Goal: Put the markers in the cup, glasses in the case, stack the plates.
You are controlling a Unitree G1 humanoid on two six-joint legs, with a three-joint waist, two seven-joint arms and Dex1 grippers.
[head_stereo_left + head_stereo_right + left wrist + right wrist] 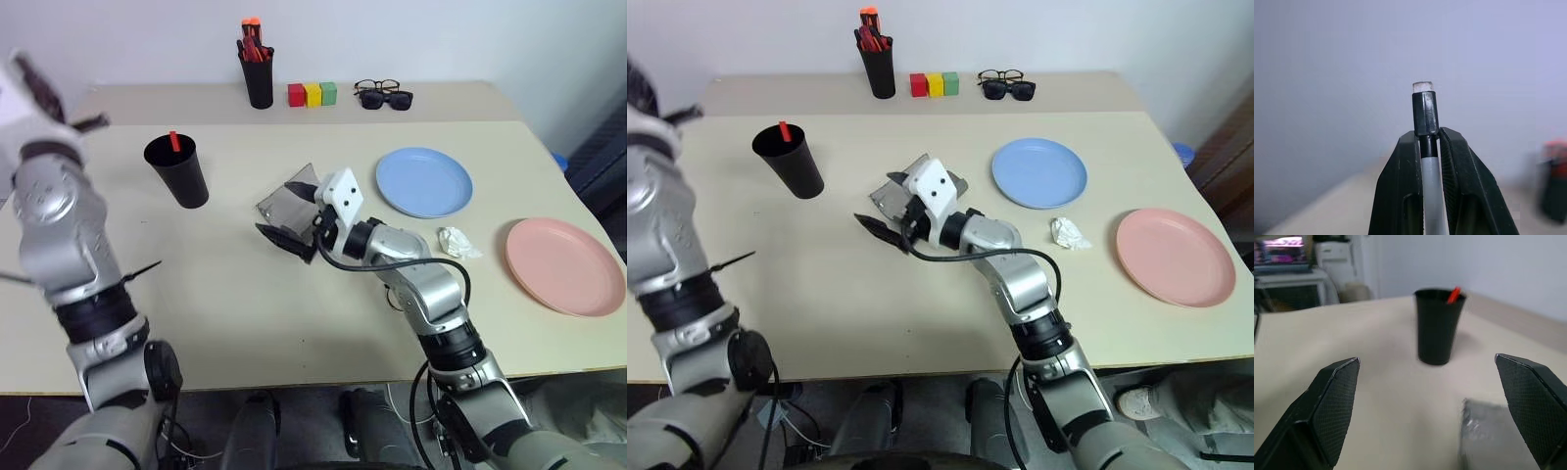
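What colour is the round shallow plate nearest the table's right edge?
Salmon pink; the round shallow plate shows best in the right eye view.

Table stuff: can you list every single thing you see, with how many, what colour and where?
cup: one, black, left part of the table, with a red-tipped marker in it
pen holder: one, black, back of the table, full of orange-capped markers
blocks: three, red, yellow, green, in a back row
glasses: two dark pairs, back, right of the blocks
case: one, grey, middle
plates: light blue right of middle; pink far right
crumpled paper: one, white, between the plates
left gripper: shut on a thin stick
right gripper: open, by the case
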